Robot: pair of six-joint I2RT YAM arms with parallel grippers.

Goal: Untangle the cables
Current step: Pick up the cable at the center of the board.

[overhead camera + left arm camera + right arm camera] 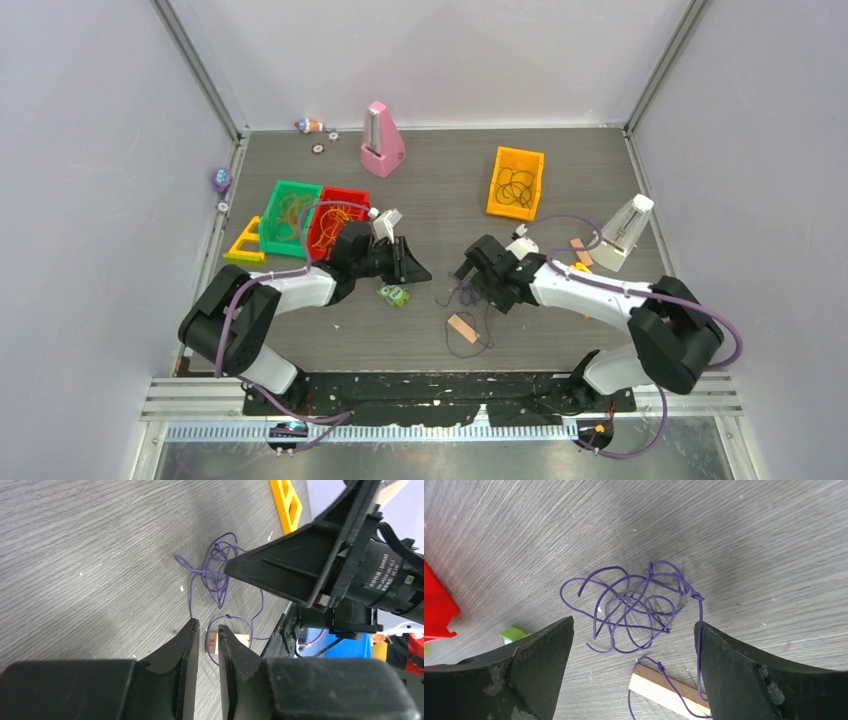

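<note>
Right wrist view, nearest first.

1. Right hand: black, two-fingered, spread wide and empty, low over the grey wood-grain worktop.
2. Left hand: black fingers drawn almost together, leaving a narrow gap with nothing in it, pointed at the same patch from the other side.
3. Small flat wooden tag: tied onto the purple line, lying flat on the worktop.
4. Thin purple wire cables: one loose snarl on the worktop between the right hand's fingers. A single strand ran just beside one finger down to the tag; whether it touched the finger could not be told.
5. Farther off, in the top external view: green plastic bin, red plastic bin and orange plastic bin, each holding coiled wire.

Risks, as judged:
- Closing on the middle of the snarl would likely pinch several loops at once, and a pull would then cinch the small knots tighter.
- The tied tag could drag and snag.
- Wire this fine might slip from the pads.
- The left hand, set so narrow, would probably push a strand away rather than take it.
- The two hands stood near each other, so they could collide.
</note>
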